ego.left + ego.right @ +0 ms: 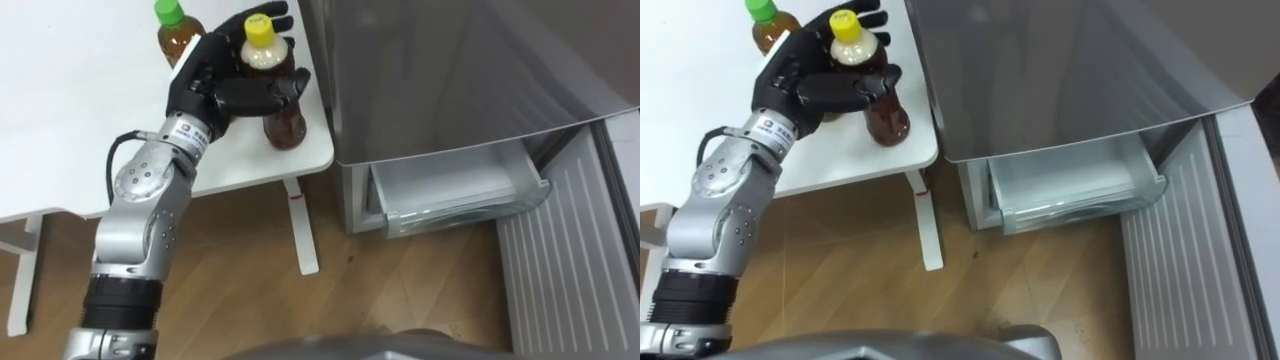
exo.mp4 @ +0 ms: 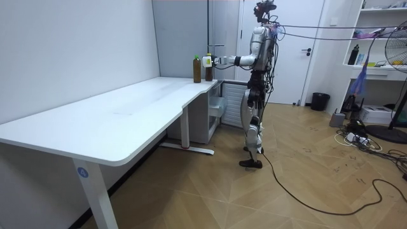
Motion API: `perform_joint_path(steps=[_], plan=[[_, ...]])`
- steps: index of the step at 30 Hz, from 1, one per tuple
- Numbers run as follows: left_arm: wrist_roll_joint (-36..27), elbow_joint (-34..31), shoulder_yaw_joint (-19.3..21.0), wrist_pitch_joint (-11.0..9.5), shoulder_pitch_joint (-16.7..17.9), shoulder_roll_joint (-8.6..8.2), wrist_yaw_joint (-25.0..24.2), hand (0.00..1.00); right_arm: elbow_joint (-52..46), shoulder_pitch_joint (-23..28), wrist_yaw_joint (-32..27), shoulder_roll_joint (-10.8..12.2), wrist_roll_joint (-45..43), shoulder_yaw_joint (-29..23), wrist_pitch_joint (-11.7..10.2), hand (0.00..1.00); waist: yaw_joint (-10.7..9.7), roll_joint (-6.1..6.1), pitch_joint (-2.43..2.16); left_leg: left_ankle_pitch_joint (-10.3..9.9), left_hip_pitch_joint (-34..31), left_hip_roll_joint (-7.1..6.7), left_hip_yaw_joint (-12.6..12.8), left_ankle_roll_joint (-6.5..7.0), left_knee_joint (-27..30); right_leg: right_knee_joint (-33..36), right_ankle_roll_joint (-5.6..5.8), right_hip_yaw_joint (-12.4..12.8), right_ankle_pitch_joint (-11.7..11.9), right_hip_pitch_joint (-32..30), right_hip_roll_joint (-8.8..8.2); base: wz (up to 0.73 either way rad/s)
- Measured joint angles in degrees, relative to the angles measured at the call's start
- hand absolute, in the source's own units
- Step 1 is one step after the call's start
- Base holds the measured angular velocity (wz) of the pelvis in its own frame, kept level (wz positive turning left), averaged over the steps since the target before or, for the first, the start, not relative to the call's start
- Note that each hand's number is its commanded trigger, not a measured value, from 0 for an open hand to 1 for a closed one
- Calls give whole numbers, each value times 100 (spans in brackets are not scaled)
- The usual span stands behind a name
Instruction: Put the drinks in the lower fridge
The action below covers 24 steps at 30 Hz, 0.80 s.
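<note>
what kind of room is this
Probably an office or lab room rather than a kitchen: a long white desk, a grey fridge with its lower drawer open, and a fan beside shelves.

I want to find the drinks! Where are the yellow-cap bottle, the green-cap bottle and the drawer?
yellow-cap bottle (image 1: 286, 126): left eye view, brown lower body.
green-cap bottle (image 1: 170, 12): left eye view, its cap.
drawer (image 1: 462, 212): left eye view, clear front wall.

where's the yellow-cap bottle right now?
Left eye view, upper left: the yellow-cap bottle stands on the white table's corner beside the fridge, between the left hand's closing fingers, green-cap bottle behind it.
</note>
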Motion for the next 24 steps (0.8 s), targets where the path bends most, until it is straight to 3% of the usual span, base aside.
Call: perform_joint_path(steps=[14, 18, 24], plan=[[-78, -3, -73, 140, -1, 3, 40, 100, -49, -80, -39, -3, -1, 0, -22, 0, 0, -65, 32, 0, -7, -1, 0, 0, -4, -11, 0, -4, 0, -3, 0, 0], [-78, -7, -72, 143, -3, 4, 56, 100, -224, -107, -49, -4, 1, -16, -63, 0, 11, -70, 25, 0, -8, -1, 0, 0, -4, -9, 0, -4, 0, -9, 0, 0], [-73, -8, -69, 143, -3, 1, 190, 100, -262, -186, -129, -7, 310, -149, -220, 0, 23, -72, -23, 0, -11, 3, 0, 0, 0, 9, -7, -22, 12, 2, -1, 0]])
